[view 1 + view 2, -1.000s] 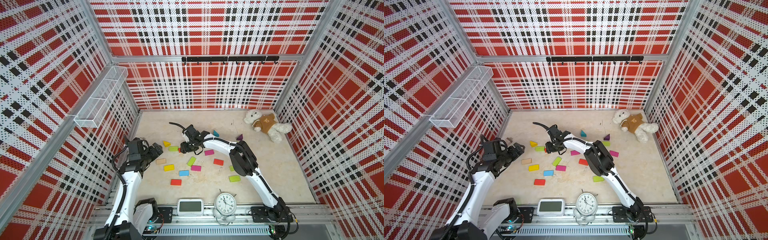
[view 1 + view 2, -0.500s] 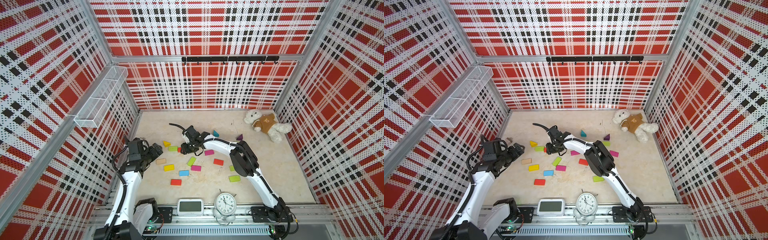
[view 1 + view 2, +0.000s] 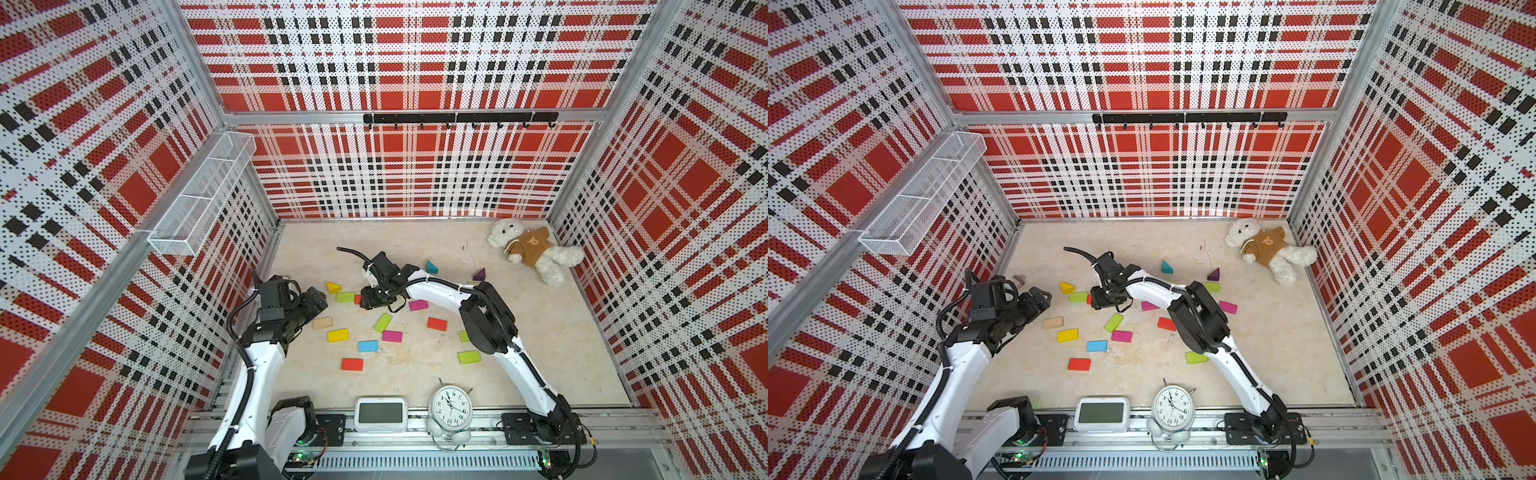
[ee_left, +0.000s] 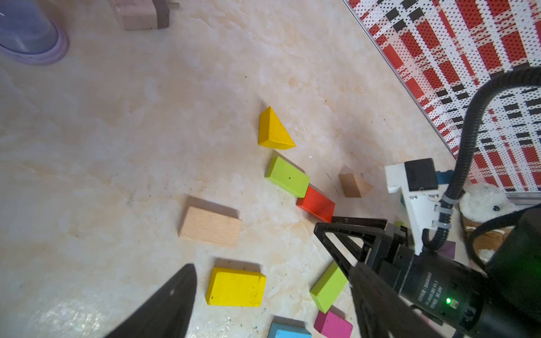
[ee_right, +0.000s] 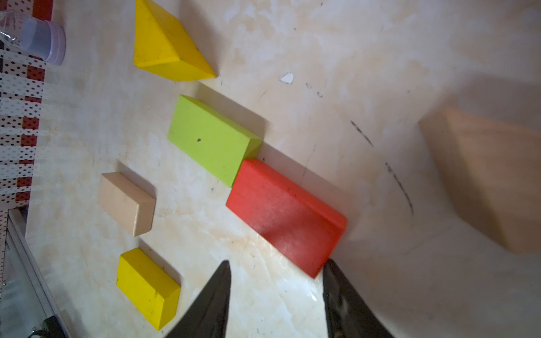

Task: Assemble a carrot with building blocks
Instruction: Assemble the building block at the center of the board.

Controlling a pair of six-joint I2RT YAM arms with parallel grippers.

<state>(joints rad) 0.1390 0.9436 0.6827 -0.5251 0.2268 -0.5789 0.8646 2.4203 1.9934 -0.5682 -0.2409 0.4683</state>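
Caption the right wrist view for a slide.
Open right pincer beside a red-orange wooden brick touching a lime wooden brick.

Right wrist view blurs the wood wedge (image 5: 483,181); left wrist view crops the lilac hourglass (image 4: 29,35).

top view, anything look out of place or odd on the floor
The teddy bear lies flopped in the far corner, unrelated to the task. The lime block and red block touch; the rest lie scattered loose.

White-shelled left arm (image 3: 262,365) at seven o'clock, right arm (image 3: 525,370) at five; black joints (image 3: 486,320), ribbed black cables (image 4: 468,123).
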